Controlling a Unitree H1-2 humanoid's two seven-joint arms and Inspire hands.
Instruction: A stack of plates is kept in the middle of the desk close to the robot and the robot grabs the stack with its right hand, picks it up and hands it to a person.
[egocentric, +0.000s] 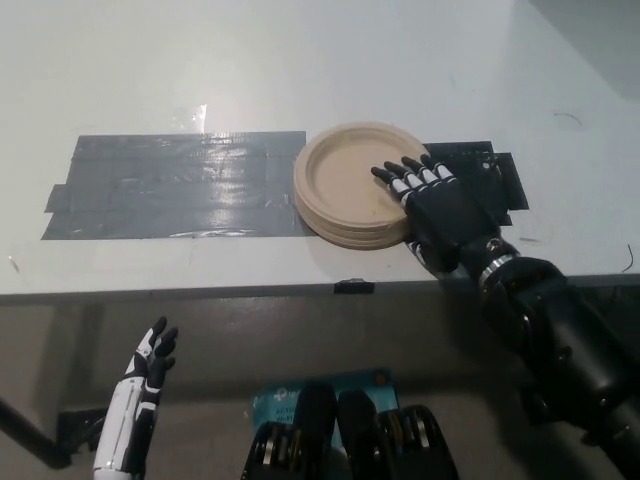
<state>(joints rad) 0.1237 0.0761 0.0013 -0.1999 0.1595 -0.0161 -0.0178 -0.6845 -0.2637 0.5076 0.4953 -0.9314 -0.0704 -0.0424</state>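
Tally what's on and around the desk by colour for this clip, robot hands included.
Tan: 1, the stack of plates
Grey: 1, the large tape patch
Black: 3, the right hand with fingers over the stack's rim, the small tape patch, the clip at the desk edge
White: 1, the left hand below the desk
Total: 6

Stack of plates (345, 187): tan, round, shallow rims, lying flat and neatly nested on the white surface (300, 70) near its front edge, right-of-centre.
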